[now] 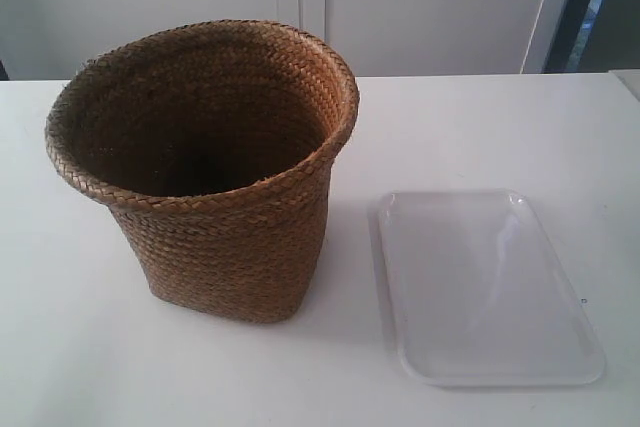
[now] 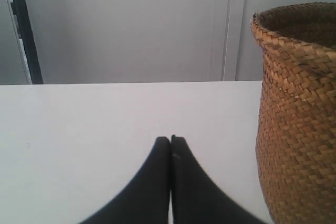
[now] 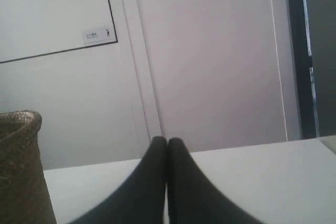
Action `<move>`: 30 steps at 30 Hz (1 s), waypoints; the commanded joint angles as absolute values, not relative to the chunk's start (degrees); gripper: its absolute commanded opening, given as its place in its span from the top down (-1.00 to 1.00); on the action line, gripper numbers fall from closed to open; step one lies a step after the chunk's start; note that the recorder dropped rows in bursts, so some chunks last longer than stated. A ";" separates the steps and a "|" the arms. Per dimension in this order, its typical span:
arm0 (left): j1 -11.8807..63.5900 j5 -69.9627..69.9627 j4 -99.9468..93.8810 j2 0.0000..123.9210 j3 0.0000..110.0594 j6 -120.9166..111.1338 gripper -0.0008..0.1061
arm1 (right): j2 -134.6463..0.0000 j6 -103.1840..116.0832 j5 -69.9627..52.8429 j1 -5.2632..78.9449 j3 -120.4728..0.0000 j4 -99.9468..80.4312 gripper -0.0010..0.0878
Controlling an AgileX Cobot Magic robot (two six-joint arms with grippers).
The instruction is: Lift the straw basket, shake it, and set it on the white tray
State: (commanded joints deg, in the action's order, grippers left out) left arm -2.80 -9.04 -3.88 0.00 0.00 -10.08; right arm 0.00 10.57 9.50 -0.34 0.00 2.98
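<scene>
Left tool (image 2: pixel 170 139) and right tool (image 3: pixel 167 140) clenched, empty; a 1-sided rim grip could tilt the straw basket (image 1: pixel 215 187), centre-left, missing the white tray (image 1: pixel 490 287).

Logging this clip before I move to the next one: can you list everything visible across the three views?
straw basket: one, brown woven, upright on the table, toward the exterior view's left, apart from the tray
white tray: one, white, flat on the table toward the exterior view's right, nothing on it
table: one, white, under both items
wall panels: pale grey-white, behind the table
small label: one, white with dark print too small to read, on the wall in the right wrist view
left gripper: one, black, fingertips together, holding nothing, beside the basket without touching it
right gripper: one, black, fingertips together, holding nothing
</scene>
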 joint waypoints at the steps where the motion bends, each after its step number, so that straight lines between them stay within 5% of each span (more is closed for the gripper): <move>1: -2.80 -9.04 -3.88 0.00 0.00 -10.08 0.97 | 0.00 10.57 9.35 -0.34 0.00 2.98 0.97; 18: -2.80 -6.26 -3.88 0.00 0.00 -30.14 0.97 | 0.00 10.93 7.05 -0.34 0.00 2.98 0.97; 24: -2.80 -19.63 -1.14 0.00 0.00 -45.57 0.99 | 0.00 26.85 24.13 -0.34 0.00 2.98 0.97; 30: -2.80 -20.18 13.56 11.04 18.29 -20.48 0.99 | -7.62 28.02 25.36 -0.34 -12.55 8.03 0.98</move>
State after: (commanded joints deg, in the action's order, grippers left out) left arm -2.80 -20.18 13.56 11.04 18.29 -20.48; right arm -7.62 28.02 25.36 -0.34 -12.55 8.03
